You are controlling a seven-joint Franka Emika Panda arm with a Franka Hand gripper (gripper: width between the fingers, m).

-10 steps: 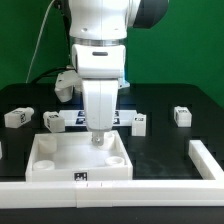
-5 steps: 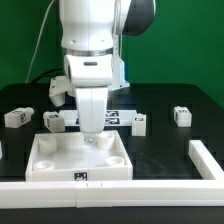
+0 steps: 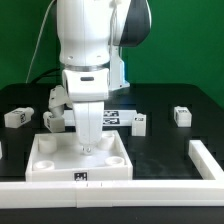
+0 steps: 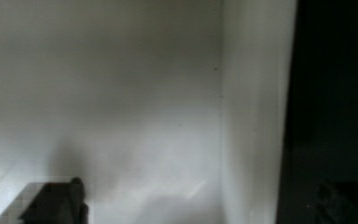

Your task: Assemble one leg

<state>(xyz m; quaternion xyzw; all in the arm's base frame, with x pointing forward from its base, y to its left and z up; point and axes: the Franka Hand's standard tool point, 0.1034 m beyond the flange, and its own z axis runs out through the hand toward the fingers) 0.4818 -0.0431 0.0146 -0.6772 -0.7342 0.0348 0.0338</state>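
White rail [image 3: 110, 196] along the near edge, and another rail piece [image 3: 207, 160] at the exterior view's right. Just behind is the tray [image 3: 45, 152], with a tag on its front wall and round sockets in the corners. The hand [image 3: 89, 148] is down astride the tray's back wall, tips low, one inside the tray and one outside, not at a socket. The jaws are wide open, and nothing is seen held. The wrist view is a blurred white surface beside a dark strip, plus a dark shape [image 4: 51, 202].

Behind the tray on the black tabletop [image 3: 165, 140]:
- The leg [image 3: 56, 121] is just beside the arm, on the exterior view's left.
- The second leg [image 3: 17, 117] is further left.
- The third leg [image 3: 140, 122] and fourth leg [image 3: 181, 116] are to the right.

All are loose, none socketed. The marker board [image 3: 117, 117] lies between them, partly hidden.

Risks:
- With the hand this low, a sideways move without lifting could catch the tray wall and shove the tray.
- The arm is close to the leg, so a swing may knock it askew.
- An off-centre grasp would tilt the leg and jam it at the socket.
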